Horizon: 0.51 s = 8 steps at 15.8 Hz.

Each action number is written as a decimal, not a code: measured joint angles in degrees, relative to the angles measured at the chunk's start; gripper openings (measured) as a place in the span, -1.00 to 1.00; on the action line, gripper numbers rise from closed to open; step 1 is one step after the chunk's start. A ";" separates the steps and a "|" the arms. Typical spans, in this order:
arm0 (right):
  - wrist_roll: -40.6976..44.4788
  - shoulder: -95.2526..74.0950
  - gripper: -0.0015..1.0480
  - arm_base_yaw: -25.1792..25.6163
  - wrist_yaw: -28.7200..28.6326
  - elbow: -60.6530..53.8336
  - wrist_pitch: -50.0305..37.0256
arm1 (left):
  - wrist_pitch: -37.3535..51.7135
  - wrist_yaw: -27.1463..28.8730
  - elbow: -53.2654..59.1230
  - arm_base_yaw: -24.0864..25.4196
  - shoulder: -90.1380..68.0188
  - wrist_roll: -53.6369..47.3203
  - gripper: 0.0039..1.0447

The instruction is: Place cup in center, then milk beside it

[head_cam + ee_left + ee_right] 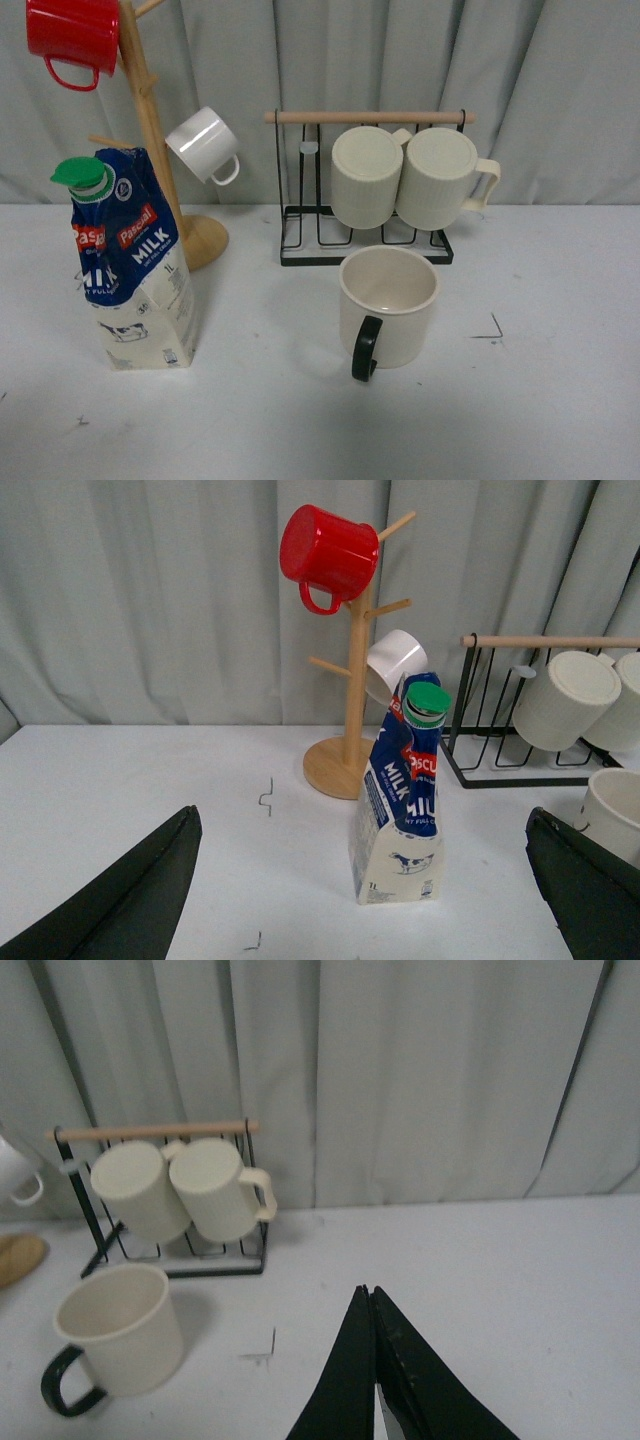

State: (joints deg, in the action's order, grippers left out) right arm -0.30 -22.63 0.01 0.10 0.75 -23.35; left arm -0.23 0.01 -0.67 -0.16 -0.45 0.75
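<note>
My right fingers (410, 1380) were pressed together and held nothing. My left fingers (130, 900) were spread wide, also empty, pointing toward the milk (405, 800) without touching it. The cup (390, 305) stood upright near the middle of the tabletop (300, 430), so I judged that step done. The milk stood well apart on my left side, not yet beside the cup.

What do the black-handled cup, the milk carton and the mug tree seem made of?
Cup: probably glazed ceramic, thick cream wall, smooth. Milk carton: printed paperboard, crumpled near the top; green cap looks plastic. Mug tree: light unpainted wood, by its colour.
</note>
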 joint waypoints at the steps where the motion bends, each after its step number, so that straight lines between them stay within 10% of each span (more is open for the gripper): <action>1: 0.02 0.90 -0.96 0.00 -0.02 -0.11 2.32 | 0.00 0.00 0.00 0.00 0.00 0.00 0.88; 8: 0.02 10.64 -0.96 0.00 -0.02 -0.11 11.23 | 0.00 0.00 0.00 0.00 0.00 0.00 0.88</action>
State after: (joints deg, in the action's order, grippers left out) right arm -0.27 -11.99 0.01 0.08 0.64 -12.12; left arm -0.23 0.01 -0.67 -0.16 -0.45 0.75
